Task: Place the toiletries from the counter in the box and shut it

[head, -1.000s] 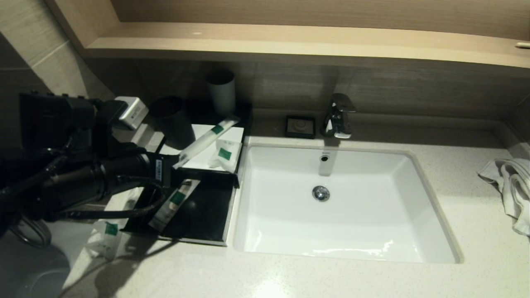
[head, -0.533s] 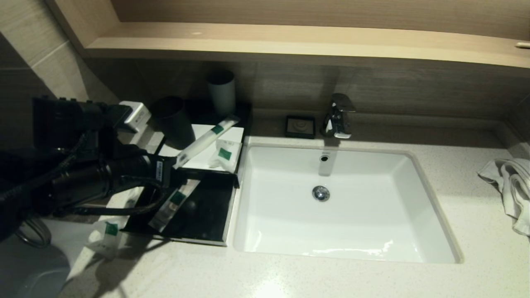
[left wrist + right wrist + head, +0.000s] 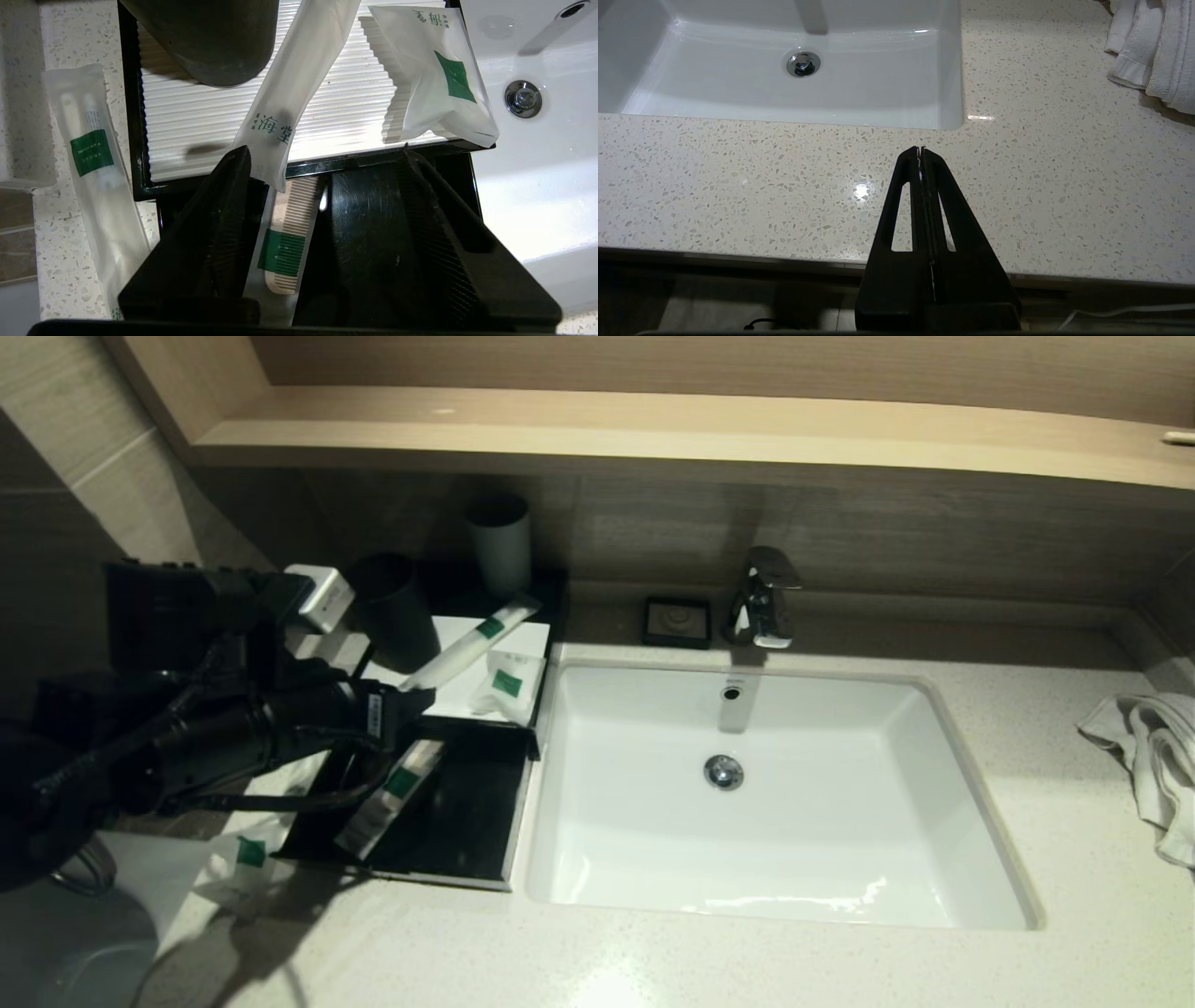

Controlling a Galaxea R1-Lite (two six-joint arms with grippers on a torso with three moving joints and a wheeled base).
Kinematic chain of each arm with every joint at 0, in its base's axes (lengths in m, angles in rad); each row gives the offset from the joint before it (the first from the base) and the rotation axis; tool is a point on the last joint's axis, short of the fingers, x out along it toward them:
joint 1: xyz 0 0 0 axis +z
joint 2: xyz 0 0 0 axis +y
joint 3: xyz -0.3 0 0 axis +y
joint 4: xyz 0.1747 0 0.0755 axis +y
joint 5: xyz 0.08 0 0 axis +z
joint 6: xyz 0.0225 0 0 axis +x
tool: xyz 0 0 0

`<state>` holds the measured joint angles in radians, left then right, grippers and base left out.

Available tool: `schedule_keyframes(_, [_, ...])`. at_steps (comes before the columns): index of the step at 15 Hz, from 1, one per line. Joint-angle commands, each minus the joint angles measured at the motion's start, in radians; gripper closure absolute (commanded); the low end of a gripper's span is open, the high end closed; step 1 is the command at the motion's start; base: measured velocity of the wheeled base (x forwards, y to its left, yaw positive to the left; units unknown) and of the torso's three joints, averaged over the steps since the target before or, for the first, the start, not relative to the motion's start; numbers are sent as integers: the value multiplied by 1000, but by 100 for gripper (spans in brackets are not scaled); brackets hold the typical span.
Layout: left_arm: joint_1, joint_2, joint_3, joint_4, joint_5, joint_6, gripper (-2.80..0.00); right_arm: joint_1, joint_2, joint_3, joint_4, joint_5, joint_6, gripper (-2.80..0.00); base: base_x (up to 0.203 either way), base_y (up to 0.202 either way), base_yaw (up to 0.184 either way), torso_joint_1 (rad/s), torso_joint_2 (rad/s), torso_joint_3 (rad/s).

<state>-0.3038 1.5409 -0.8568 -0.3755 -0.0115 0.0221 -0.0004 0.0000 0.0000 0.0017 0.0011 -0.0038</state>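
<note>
Left claw (image 3: 322, 158) has just spread open over the pulled-out drawer (image 3: 467, 821), nothing pinched.

A second ago it was pressed together at the near end of the long tube sachet (image 3: 299, 84); now the tips stand apart and that sachet's end pokes past the box (image 3: 467, 663) lid edge, just by one tip. The comb sachet (image 3: 282, 233) lies in the drawer directly under the claw gap, so one item looks boxed. The squarish sachet (image 3: 439, 79) sits on the ribbed white lid beyond the far tip. The toothbrush sachet (image 3: 93, 154) lies on the bench (image 3: 784, 186) outside the box. Another small sachet (image 3: 247, 859) is on the bench near the arm. Right claw (image 3: 923, 158) parked, pressed together, over the bench front edge. Judgement: several sachets left, drawer still open.
</note>
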Motion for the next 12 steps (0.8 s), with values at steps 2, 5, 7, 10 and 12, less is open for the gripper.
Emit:
schedule_keyframes(2, [2, 26, -1, -18, -1, 4, -280, -1, 0, 0, 0, 0, -1, 0, 0, 0, 0, 0, 0, 0])
schedule_keyframes(5, [9, 42, -1, -45, -2, 15, -280, 0, 0, 0, 0, 0, -1, 0, 0, 0, 0, 0, 0, 0])
schedule_keyframes(7, [16, 53, -1, -56, -2, 15, -280, 0, 0, 0, 0, 0, -1, 0, 0, 0, 0, 0, 0, 0])
schedule_keyframes(10, [25, 62, -1, -72, -22, 14, -280, -1, 0, 0, 0, 0, -1, 0, 0, 0, 0, 0, 0, 0])
schedule_keyframes(12, [38, 67, -1, -74, -38, 13, -280, 0, 0, 0, 0, 0, -1, 0, 0, 0, 0, 0, 0, 0])
